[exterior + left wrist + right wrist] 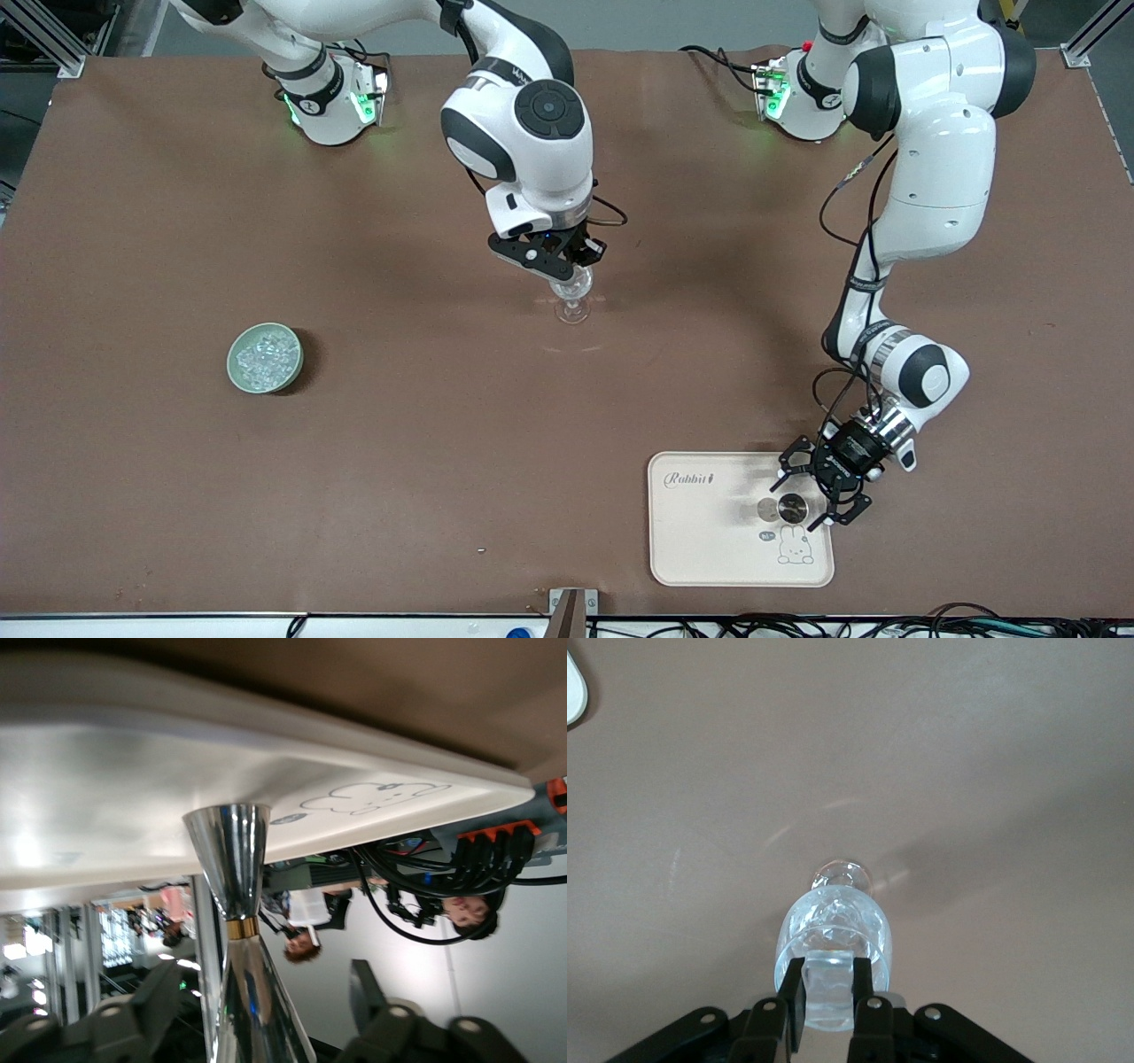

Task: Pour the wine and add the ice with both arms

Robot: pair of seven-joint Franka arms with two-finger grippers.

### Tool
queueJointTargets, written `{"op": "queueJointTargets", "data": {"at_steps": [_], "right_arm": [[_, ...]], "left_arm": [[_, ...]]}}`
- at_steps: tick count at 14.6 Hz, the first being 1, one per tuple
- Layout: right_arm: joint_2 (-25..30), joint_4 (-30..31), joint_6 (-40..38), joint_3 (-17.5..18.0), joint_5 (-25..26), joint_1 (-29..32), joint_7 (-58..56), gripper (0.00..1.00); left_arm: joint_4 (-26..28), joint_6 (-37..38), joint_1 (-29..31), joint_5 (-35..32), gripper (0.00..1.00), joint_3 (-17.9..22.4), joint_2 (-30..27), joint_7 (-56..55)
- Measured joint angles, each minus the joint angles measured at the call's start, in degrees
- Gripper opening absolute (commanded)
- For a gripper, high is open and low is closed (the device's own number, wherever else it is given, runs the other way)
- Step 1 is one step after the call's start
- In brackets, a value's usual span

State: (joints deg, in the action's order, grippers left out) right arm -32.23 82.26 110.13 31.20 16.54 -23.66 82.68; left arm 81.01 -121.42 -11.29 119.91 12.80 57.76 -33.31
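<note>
Your right hand (567, 266) holds a clear ice cube over the mouth of a clear stemmed glass (572, 297) that stands upright on the tabletop (425, 443) near the middle. In the right wrist view the two fingers (796, 1001) pinch the ice cube (833, 948) between them, over the glass's opening. Any wine in the glass is too faint to make out.

Your left hand (819, 487) sits low over the cream tray (700, 549) at the left arm's end of the tabletop. Its fingers are spread, one on each side of a shiny metal jigger (791, 508) that stands upright on the tray. In the left wrist view the jigger (232, 930) rises between the two dark fingers (368, 992) with a gap showing on at least one side, so it looks let go, not gripped.

The ice (264, 354) lies heaped in a pale green bowl (237, 377) toward the right arm's end of the tabletop. From the right hand, the bowl lies well apart, out toward its own arm's end and closer to the front camera. From the left hand it lies much farther off, past the glass. So the right arm is the nearer one for the ice, and it already holds a cube over the glass. The glass's long axis is vertical; judge the next reach on keeping it so.
</note>
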Motion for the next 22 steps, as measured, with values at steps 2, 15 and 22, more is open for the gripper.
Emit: {"op": "queueJointTargets", "data": {"at_steps": [2,15,22], "right_arm": [[-0.28,0.0,0.0,0.0,0.22,-0.03,0.0,0.11],[-1.17,-0.33,0.14,-0.06,0.38,-0.05,0.08,0.82],[4.25,-5.51,-4.81,-0.43,2.59,5.0,-1.5,1.0]], "left_arm": [[0.14,0.0,0.54,-5.28,1.0,0.13,-0.68,-0.41],[-4.72,2.26,1.65,-72.63,1.0,0.04,-8.57,-8.43],[-7.73,2.26,1.26,-96.17,1.0,-1.35,-15.54,-11.07]]}}
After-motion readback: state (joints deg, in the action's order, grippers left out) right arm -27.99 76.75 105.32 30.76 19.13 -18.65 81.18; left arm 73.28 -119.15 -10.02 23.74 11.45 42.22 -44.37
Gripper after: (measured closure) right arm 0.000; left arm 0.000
